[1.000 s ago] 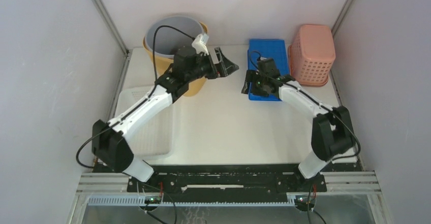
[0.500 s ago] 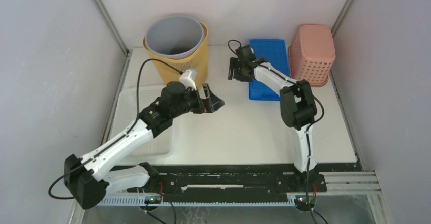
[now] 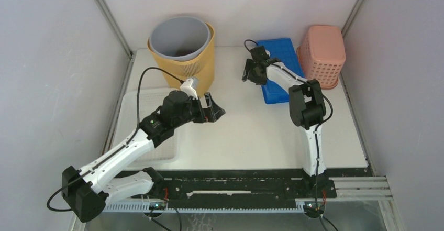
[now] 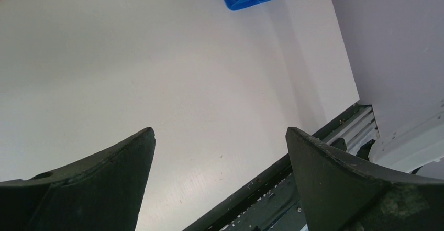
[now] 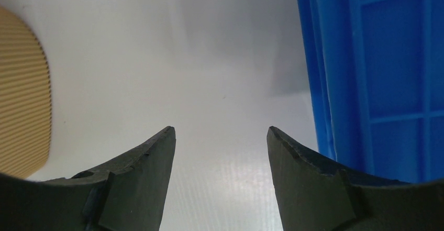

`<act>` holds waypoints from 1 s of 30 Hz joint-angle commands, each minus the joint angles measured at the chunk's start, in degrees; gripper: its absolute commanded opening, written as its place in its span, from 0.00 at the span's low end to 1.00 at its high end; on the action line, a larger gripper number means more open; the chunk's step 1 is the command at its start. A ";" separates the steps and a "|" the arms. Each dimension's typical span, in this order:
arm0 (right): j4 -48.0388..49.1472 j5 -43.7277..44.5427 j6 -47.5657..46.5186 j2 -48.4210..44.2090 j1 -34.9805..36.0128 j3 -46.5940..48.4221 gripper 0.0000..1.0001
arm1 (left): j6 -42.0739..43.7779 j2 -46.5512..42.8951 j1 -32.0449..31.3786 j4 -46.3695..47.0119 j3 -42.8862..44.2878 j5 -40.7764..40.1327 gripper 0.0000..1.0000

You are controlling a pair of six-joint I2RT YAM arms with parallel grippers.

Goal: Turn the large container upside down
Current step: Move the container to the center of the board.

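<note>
Tan ribbed bucket, grey inside, stands upright with its mouth up at eleven o'clock on the counter. My left tool hangs released and empty over the counter's middle, at five o'clock from the bucket. My right tool, fingers parted with nothing between them, sits just beside the blue tray at one o'clock.
</note>
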 commanded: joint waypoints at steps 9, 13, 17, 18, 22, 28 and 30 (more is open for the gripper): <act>0.85 -3.91 2.19 5.93 -3.72 14.30 0.74 | 1.46 -0.89 -0.05 1.00 -1.71 -1.43 1.00; -0.48 -0.87 0.92 10.87 -2.24 22.71 0.74 | 1.50 -2.79 -0.05 -0.42 -2.33 -2.75 1.00; -6.71 7.42 -1.97 16.44 -1.10 33.58 0.74 | 1.81 -4.85 -0.05 -2.61 -2.67 -4.23 1.00; -7.16 8.47 -2.70 17.30 -1.17 35.02 0.74 | 1.89 -5.30 -0.05 -2.98 -2.72 -4.65 1.00; -5.49 10.92 -5.45 17.62 -1.95 34.43 0.74 | 2.08 -6.85 -0.02 -4.12 -3.01 -5.60 1.00; -3.46 12.11 -8.37 17.33 -3.31 34.02 0.75 | 2.15 -5.88 0.01 -4.06 -2.53 -5.14 1.00; -2.56 11.94 -8.71 17.11 -3.77 34.02 0.76 | 2.21 -4.99 -0.02 -3.92 -2.10 -4.53 1.00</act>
